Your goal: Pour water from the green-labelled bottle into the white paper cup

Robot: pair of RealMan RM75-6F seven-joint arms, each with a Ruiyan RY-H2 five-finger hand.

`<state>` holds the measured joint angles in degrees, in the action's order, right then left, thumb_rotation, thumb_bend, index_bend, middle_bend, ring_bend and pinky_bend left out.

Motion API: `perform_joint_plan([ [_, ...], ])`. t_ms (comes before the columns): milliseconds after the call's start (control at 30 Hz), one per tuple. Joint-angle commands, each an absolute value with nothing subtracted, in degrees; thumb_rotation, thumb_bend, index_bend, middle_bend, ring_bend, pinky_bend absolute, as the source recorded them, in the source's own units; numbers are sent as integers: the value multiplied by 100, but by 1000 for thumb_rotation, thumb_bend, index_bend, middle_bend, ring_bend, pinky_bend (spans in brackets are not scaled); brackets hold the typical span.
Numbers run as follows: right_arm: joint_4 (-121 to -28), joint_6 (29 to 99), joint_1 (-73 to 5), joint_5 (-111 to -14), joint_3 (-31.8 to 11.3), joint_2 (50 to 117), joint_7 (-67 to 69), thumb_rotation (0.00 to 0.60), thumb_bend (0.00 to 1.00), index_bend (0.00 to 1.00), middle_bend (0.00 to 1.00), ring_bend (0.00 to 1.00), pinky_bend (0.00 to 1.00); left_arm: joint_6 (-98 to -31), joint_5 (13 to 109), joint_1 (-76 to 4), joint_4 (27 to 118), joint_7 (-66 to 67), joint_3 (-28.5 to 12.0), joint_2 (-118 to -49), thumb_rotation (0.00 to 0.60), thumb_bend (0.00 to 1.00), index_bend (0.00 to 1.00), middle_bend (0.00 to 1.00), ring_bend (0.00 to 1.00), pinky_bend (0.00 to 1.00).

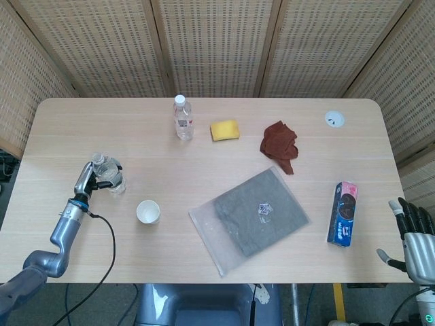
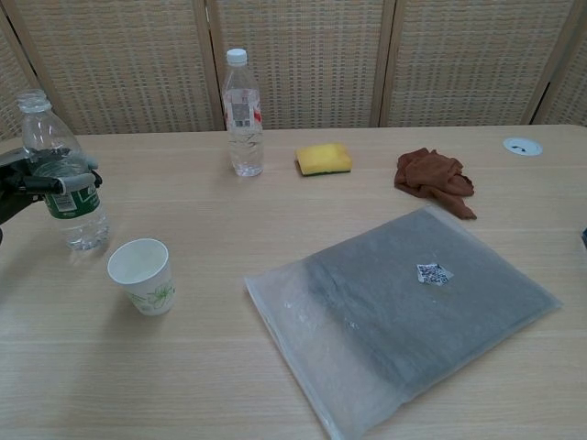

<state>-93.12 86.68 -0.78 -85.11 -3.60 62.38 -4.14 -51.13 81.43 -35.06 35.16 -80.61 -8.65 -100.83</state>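
The green-labelled bottle (image 1: 109, 174) (image 2: 60, 179) is upright at the table's left side, uncapped and partly filled with water. My left hand (image 1: 88, 178) (image 2: 27, 181) grips it around the label, fingers wrapped across its front. I cannot tell whether its base touches the table. The white paper cup (image 1: 148, 212) (image 2: 141, 275) stands empty on the table, a little right of the bottle and nearer to me. My right hand (image 1: 412, 238) hangs off the table's near right corner with fingers spread, holding nothing.
A capped red-labelled bottle (image 1: 182, 117) (image 2: 243, 115), a yellow sponge (image 1: 224, 130) (image 2: 324, 158) and a brown cloth (image 1: 280, 144) (image 2: 433, 179) lie along the far side. A grey bag (image 1: 251, 217) (image 2: 404, 312) fills the middle. A cookie box (image 1: 343, 212) lies right.
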Motion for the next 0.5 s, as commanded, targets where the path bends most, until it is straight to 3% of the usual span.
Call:
perform_joint_plan([
  [33, -9321, 8680, -73, -8518, -356, 6232, -407, 600, 0, 0, 0, 0, 0, -5318, 8381, -3518, 3787, -7784, -710, -9760, 600, 582, 571, 494, 321, 389],
  [500, -9382, 8786, -38, -8648, -310, 6212, -403, 600, 0, 0, 0, 0, 0, -5849, 8824, -3430, 5404, -5020, -280, -8334, 600, 589, 595, 524, 350, 429],
])
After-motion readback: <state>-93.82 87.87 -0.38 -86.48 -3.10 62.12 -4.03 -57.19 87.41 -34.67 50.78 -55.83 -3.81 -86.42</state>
